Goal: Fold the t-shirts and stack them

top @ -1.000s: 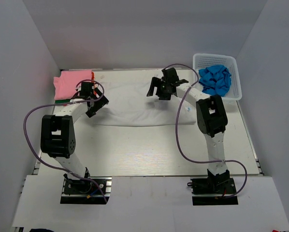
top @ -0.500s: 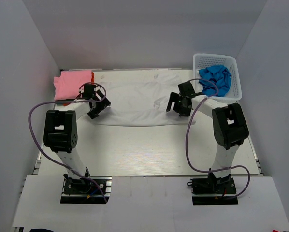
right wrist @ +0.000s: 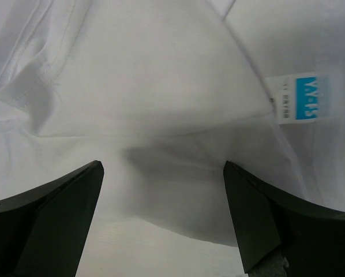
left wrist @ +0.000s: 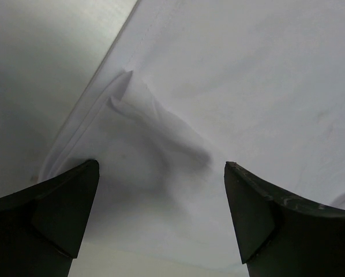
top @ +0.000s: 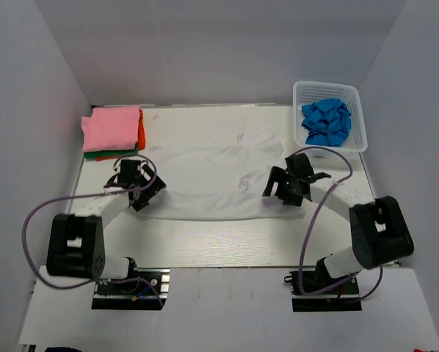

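A large white t-shirt (top: 212, 176) lies spread across the middle of the table, folded into a wide band. My left gripper (top: 136, 192) is open over its near left corner; the wrist view shows a creased cloth corner (left wrist: 155, 150) between the fingers. My right gripper (top: 282, 192) is open over its near right edge; the wrist view shows white cloth (right wrist: 161, 115) with a blue size label (right wrist: 302, 99). A folded pink t-shirt (top: 112, 127) lies on orange-red (top: 141, 130) and green (top: 102, 155) ones at the back left. A bright blue t-shirt (top: 327, 122) is crumpled in the basket.
A white plastic mesh basket (top: 360, 117) stands at the back right corner. Grey walls enclose the table on the left, back and right. Purple cables loop beside both arms.
Both grippers have moved from the middle of the white t-shirt toward the front. The shirt now lies nearer, slid forward as a whole.
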Motion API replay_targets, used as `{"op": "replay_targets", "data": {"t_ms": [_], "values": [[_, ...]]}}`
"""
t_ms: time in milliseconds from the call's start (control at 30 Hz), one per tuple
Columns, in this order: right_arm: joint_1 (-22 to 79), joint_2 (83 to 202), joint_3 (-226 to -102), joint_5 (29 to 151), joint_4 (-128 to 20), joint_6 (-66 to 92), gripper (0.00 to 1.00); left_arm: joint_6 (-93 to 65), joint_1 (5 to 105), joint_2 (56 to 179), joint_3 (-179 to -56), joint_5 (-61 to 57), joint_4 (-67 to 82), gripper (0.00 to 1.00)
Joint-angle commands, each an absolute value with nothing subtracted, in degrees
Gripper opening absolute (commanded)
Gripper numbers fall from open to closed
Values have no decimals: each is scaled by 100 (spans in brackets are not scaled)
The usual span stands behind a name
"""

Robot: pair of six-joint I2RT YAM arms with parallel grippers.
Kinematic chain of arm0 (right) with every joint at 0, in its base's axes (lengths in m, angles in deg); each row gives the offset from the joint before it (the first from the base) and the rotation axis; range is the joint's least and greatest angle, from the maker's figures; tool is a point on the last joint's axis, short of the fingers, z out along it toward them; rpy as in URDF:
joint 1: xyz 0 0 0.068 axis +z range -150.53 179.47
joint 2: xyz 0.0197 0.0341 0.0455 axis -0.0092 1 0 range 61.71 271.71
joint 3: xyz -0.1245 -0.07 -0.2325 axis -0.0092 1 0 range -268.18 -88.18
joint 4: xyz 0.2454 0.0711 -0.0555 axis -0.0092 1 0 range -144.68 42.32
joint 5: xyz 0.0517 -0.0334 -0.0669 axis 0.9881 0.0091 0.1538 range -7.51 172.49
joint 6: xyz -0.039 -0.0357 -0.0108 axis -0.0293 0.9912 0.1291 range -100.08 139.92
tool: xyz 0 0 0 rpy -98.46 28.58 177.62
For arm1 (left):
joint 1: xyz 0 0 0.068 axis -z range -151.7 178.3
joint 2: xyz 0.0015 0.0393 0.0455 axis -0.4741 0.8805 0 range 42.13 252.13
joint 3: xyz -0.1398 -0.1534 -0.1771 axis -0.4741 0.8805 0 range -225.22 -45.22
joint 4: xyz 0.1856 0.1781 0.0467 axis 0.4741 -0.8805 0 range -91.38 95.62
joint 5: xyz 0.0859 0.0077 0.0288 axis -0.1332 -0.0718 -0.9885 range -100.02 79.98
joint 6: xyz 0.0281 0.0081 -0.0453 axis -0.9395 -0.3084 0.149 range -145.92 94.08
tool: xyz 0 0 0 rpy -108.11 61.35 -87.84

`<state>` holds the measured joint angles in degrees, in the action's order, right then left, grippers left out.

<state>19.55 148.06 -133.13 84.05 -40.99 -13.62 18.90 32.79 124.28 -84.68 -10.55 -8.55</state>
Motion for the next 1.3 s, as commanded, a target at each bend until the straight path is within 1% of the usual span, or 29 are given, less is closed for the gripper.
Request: {"op": "replay_targets", "data": {"t_ms": [0, 67, 100, 233, 333, 467, 500, 567, 600, 667, 700, 733, 800, 833, 900, 933, 1000, 1067, 1133, 1167, 1200, 1267], "values": [[2082, 14021, -12784, 8067, -3702, -1401, 90, 2171, 3322, 11467, -7731, -1080, -2004, 100], [2100, 13592, -12642, 7820, -3649, -1322, 90, 2172, 3322, 10713, -7677, -1133, -2083, 100], [2109, 13511, -12659, 7766, -3640, -1269, 90, 2172, 3322, 10526, -7677, -1194, -2084, 100], [2214, 13264, -13097, 7616, -3473, -1128, 90, 2031, 3322, 10173, -8212, -1370, -2426, 100], [2241, 13334, -13572, 7432, -3429, -935, 90, 1891, 3200, 10268, -8537, -1616, -2436, 100], [2302, 13773, -14178, 7283, -3578, -777, 90, 1636, 3199, 10891, -9247, -1976, -2382, 100], [2320, 14148, -14397, 7143, -3578, -794, 90, 1636, 3199, 11232, -9372, -2047, -2382, 100], [2320, 14440, -14967, 6932, -3587, -654, 90, 1557, 3199, 11603, -9766, -2213, -2313, 100], [2329, 14920, -15136, 6887, -3570, -601, 90, 1557, 3147, 11787, -9890, -2293, -2312, 100], [2320, 15388, -15846, 6729, -3543, -390, 90, 1504, 3147, 12359, -10286, -2494, -2259, 100], [2303, 15721, -16023, 6668, -3535, -346, 90, 1504, 3094, 12543, -10418, -2496, -2259, 100], [2285, 16047, -16547, 6597, -3552, -224, 90, 1504, 3094, 12919, -10689, -2496, -2259, 100], [2259, 16513, -16928, 6518, -3456, -100, 90, 1442, 3094, 13273, -11032, -2549, -2180, 100], [2259, 16864, -17574, 6439, -3394, 5, 90, 1381, 3042, 13440, -11156, -2549, -2111, 100], [2259, 17217, -18000, 6464, -3280, 146, 90, 1381, 3041, 13906, -11376, -2549, -2040, 100], [2267, 17715, -18446, 6482, -3262, 207, 90, 1381, 3041, 14047, -11577, -2549, -2040, 100], [2276, 18174, -19159, 6448, -3192, 357, 90, 1267, 2989, 14511, -11920, -2601, -2040, 100], [2232, 18536, -19652, 6230, -3139, 453, 90, 1266, 2989, 14820, -12158, -2724, -2162, 100], [2206, 18940, -19829, 6018, -3453, 812, 90, 1214, 2989, 15197, -12396, -2777, -2285, 99], [2215, 19116, -19996, 5982, -3473, 849, 90, 1214, 2989, 15304, -12457, -2777, -2286, 99], [2189, 19222, -20076, 5973, -3438, 884, 90, 1214, 2989, 15401, -12571, -2725, -2286, 96], [2154, 19511, -20260, 5955, -3464, 981, 90, 1214, 2989, 15655, -12642, -2724, -2286, 96]]}}
